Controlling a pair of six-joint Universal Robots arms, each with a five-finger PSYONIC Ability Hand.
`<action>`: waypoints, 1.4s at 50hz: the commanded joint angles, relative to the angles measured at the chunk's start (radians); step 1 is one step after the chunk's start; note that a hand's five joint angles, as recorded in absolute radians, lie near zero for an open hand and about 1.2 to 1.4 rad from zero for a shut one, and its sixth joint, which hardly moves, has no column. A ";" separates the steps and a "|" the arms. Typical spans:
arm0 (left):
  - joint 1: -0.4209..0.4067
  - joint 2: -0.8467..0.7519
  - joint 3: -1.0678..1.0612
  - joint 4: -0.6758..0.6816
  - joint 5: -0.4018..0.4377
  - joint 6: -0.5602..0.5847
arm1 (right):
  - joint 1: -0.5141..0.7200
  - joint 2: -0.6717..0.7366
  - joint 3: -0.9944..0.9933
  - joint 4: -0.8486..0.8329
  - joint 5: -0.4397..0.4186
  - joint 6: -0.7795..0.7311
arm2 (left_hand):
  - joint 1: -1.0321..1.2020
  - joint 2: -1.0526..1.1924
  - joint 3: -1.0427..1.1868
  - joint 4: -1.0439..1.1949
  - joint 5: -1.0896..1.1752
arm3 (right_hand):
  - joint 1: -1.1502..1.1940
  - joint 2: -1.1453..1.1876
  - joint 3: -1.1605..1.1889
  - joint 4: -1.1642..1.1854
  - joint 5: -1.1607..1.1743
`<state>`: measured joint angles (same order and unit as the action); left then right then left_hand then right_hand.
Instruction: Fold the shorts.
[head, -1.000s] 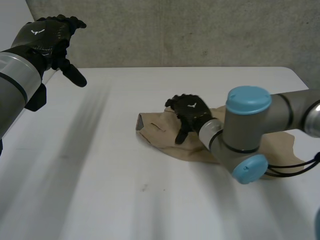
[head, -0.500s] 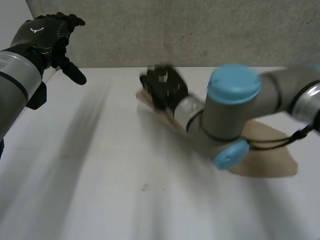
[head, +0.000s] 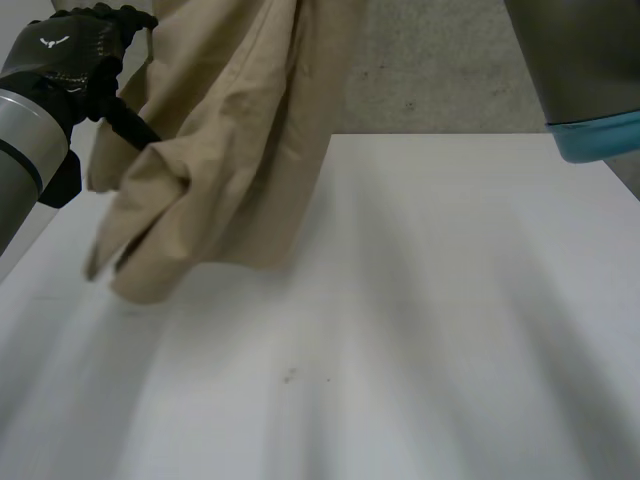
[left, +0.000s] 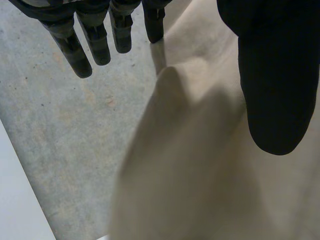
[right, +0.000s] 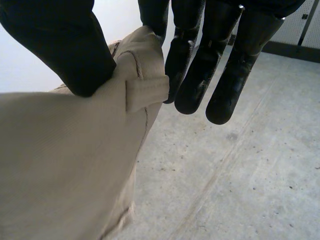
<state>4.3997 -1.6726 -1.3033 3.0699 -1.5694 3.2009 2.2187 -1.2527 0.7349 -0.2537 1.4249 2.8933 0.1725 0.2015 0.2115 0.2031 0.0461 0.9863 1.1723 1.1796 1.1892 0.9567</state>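
Shorts (head: 220, 150) of tan cloth hang in the air over the far left part of the white table (head: 450, 300), their lower end near its left edge. The right hand (right: 55, 45) pinches their top edge between thumb and finger. The left hand (head: 70, 60) hovers beside the cloth, fingers straight and apart from the thumb, gripping nothing.

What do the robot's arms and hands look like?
The left arm and right arm are thick grey tubes, the right with a light-blue cap. The left hand and right hand are black like gloves, with chunky rounded fingers; the left's back has a small white mark.
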 joint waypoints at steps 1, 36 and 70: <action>0.000 0.010 -0.002 0.000 0.000 -0.001 | 0.007 -0.011 0.159 0.016 0.005 -0.028 | 0.017 -0.012 -0.021 -0.013 -0.031 | 0.410 0.224 0.217 0.207 0.265; -0.002 0.001 -0.011 0.000 0.003 0.002 | -0.160 -0.020 0.583 0.151 0.104 -0.072 | 0.015 -0.014 -0.024 -0.016 -0.034 | -0.812 -0.998 -1.005 -1.015 -0.957; -0.011 -0.038 0.015 -0.051 -0.003 0.002 | -0.378 -0.117 0.590 0.274 0.134 0.172 | 0.012 -0.017 -0.027 -0.019 -0.036 | -0.812 -0.998 -1.005 -1.015 -0.957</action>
<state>4.3888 -1.7102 -1.2892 3.0213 -1.5722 3.2027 1.8502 -1.3684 1.3249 0.0211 1.5587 3.0650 0.1725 0.2015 0.2115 0.2031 0.0460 0.2037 0.2214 0.2144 0.2352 0.0708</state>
